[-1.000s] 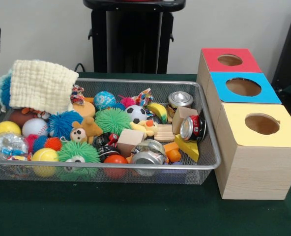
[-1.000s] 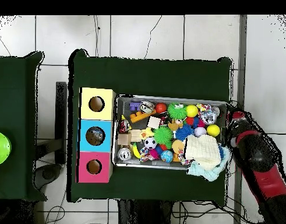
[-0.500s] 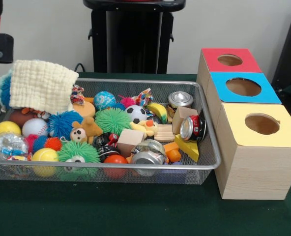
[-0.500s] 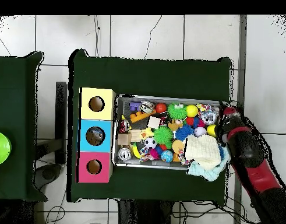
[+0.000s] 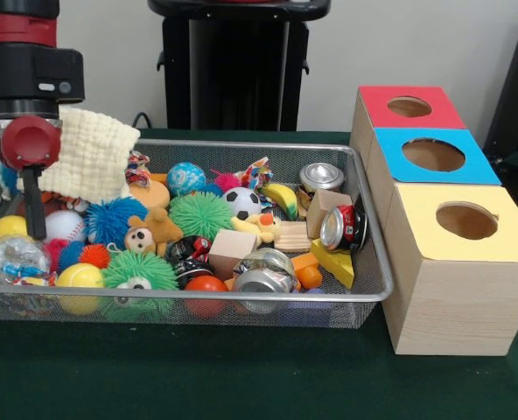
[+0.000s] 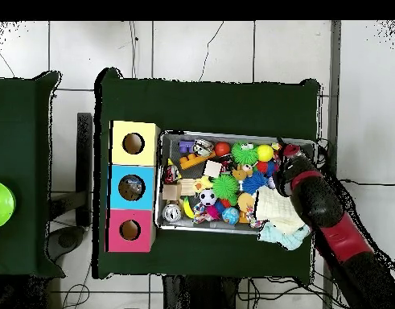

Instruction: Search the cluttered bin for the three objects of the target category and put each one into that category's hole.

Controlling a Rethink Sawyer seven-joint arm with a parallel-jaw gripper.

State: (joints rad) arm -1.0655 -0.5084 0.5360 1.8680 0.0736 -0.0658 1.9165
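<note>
A wire bin (image 5: pixel 364 293) holds a jumble of toys. Among them are a soccer ball (image 5: pixel 241 203), a baseball (image 5: pixel 61 226), a green spiky ball (image 5: pixel 200 214), an upright silver can (image 5: pixel 318 178), a red can (image 5: pixel 344 227) on its side, a crushed can (image 5: pixel 262 271) and a wooden block (image 5: pixel 231 247). My gripper (image 5: pixel 36 210) hangs low over the bin's left end in the front view, just above the baseball and beside a cream cloth (image 5: pixel 93 153). In the overhead view the gripper (image 6: pixel 287 157) is over the bin's right end.
Three wooden boxes with round holes stand in a row beside the bin: red top (image 5: pixel 381 101), blue top (image 5: pixel 478 166), yellow top (image 5: pixel 504 241). In the overhead view they line the bin's left side, with the yellow box (image 6: pixel 120 133) farthest from the base. Green cloth covers the table (image 5: pixel 241 376).
The arm has swung in from outside the bin's end. The gripper now hangs inside the bin over the balls, in front of the cream cloth.
</note>
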